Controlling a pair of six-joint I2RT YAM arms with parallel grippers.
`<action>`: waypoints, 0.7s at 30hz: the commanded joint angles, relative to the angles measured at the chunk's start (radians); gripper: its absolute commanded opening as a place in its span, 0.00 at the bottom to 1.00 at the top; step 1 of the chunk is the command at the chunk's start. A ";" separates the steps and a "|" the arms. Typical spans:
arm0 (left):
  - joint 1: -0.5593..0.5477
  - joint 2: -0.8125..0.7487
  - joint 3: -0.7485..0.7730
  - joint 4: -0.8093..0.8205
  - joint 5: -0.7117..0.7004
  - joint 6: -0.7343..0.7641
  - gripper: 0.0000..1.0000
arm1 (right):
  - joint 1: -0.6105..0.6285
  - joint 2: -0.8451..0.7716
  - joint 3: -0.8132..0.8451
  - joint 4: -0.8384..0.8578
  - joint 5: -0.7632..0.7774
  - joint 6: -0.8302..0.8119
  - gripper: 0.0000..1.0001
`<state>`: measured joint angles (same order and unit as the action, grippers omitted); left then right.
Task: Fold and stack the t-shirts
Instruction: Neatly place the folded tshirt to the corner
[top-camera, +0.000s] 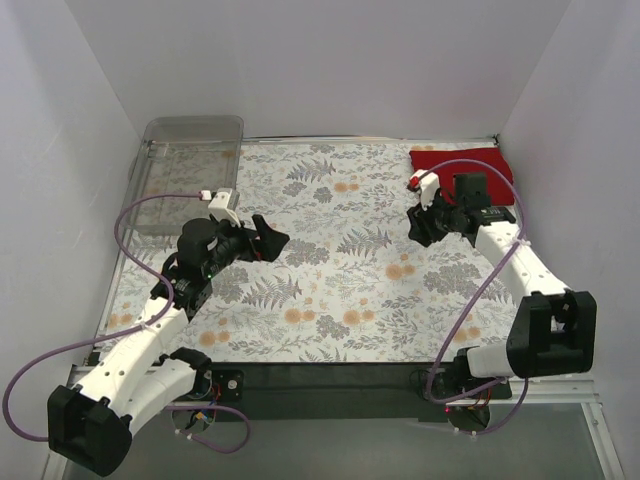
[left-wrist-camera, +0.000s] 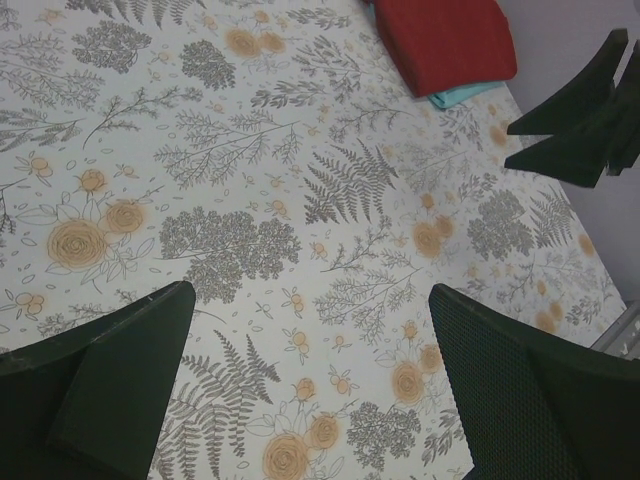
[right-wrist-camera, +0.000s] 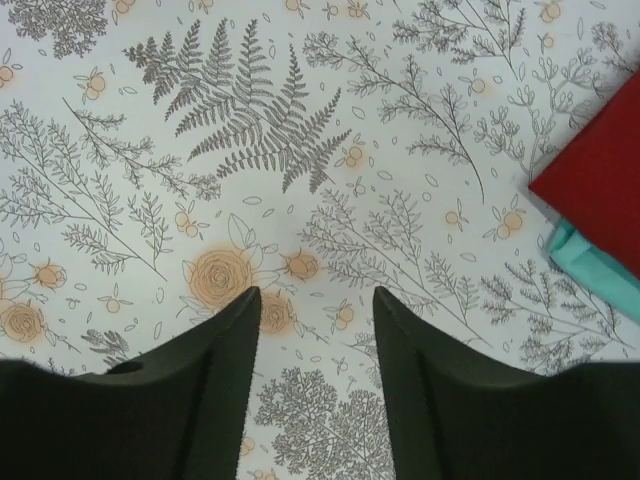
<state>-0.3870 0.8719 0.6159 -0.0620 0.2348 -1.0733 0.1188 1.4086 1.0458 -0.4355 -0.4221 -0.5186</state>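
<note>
Seen from above: only the dark red t-shirt, folded flat at the far right corner of the floral mat. Seen only from the wrists: edge of the teal t-shirt peeking beneath it. Left gripper spread wide, empty; right gripper parted on nothing, near the stack.

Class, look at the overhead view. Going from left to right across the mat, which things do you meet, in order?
Tray → left gripper → red shirt.
</note>
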 joint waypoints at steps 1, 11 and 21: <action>0.008 -0.001 0.082 -0.053 -0.011 -0.017 0.98 | -0.010 -0.129 -0.052 0.066 0.061 0.026 0.49; 0.010 -0.096 0.053 -0.082 -0.150 -0.039 0.98 | -0.053 -0.444 -0.282 0.256 0.220 0.080 0.98; 0.013 -0.122 0.044 -0.133 -0.222 0.062 0.98 | -0.176 -0.540 -0.340 0.299 0.251 0.268 0.98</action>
<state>-0.3805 0.7696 0.6693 -0.1612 0.0681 -1.0634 -0.0452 0.9062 0.7094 -0.2024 -0.2287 -0.3569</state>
